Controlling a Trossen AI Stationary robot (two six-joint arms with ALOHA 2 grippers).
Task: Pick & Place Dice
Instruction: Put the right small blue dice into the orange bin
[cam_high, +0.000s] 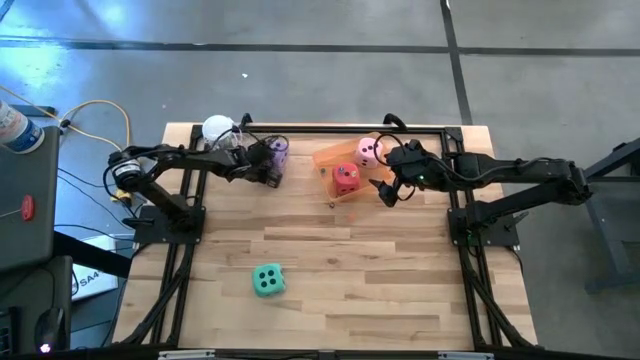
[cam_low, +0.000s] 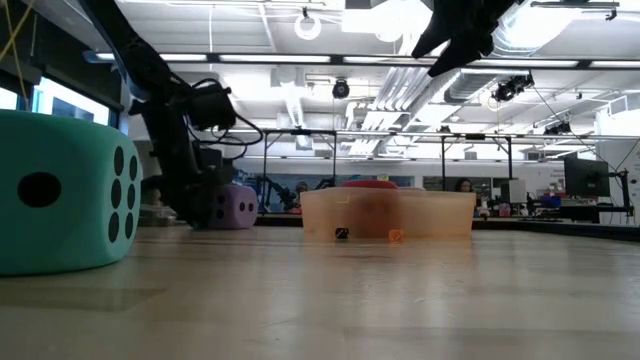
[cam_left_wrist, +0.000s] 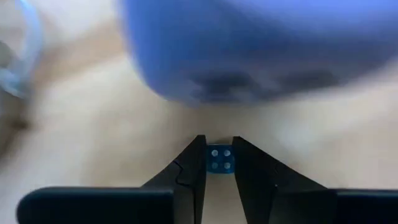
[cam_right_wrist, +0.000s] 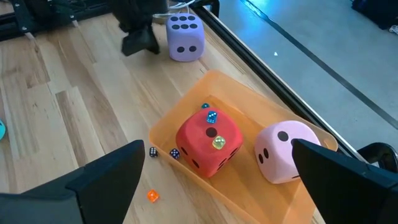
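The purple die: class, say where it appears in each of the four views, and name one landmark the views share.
High view: purple die at the table's far edge, at the left gripper.
Low view: left of centre, beside the orange tray.
Left wrist view: the big blurred shape filling the top.
Right wrist view: top centre.
Shared landmark: the tray, in three views.

Bright ceiling lights; the left wrist view is blurred.

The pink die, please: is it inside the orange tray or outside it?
Inside: the pink die sits within the orange tray, beside the red die.
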